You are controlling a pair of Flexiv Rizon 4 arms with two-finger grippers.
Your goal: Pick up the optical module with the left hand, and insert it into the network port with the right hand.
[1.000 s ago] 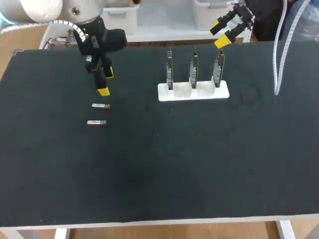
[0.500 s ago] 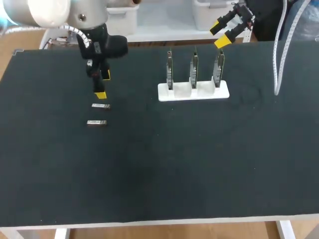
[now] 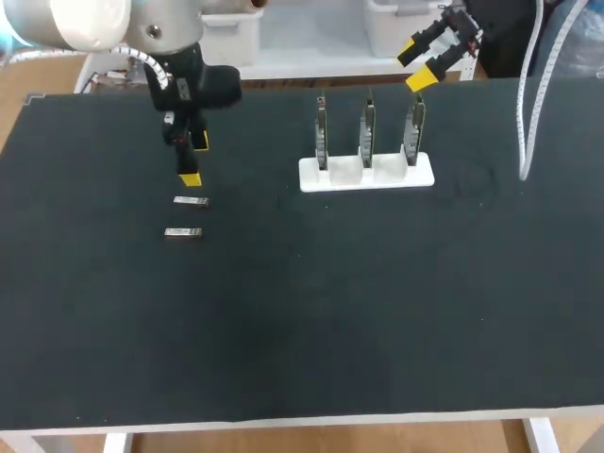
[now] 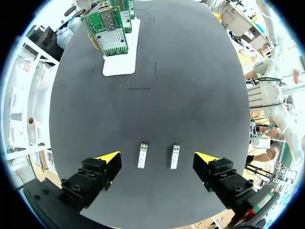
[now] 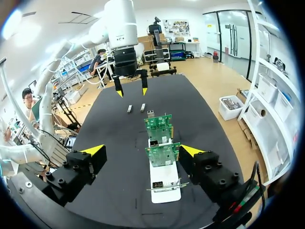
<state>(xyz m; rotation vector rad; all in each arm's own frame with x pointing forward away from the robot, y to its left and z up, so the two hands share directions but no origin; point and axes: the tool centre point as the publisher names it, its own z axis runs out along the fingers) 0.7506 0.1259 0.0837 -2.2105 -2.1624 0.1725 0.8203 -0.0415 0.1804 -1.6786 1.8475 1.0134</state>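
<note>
On the dark table [image 3: 311, 321], our left gripper [image 4: 157, 157] hangs spread wide above two parallel modules. The rear optical module [image 3: 191, 200] lies just below it, the front optical module [image 3: 183, 232] beside that. Both long axes cross our closing line, so the neighbour may crowd. Rightward, the network cards [image 3: 366, 132] stand in a white holder [image 3: 366, 174], near our right gripper [image 3: 416, 63], likewise spread.

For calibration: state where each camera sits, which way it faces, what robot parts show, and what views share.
Head view: fixed above and behind, looking down on the table; shows left gripper and right gripper.
Left wrist view: on left wrist, looking down between its open fingers at two optical modules.
Right wrist view: on right wrist, looking between its fingers across the card stand toward the left gripper.
Shared: all show optical modules and card stand.
</note>
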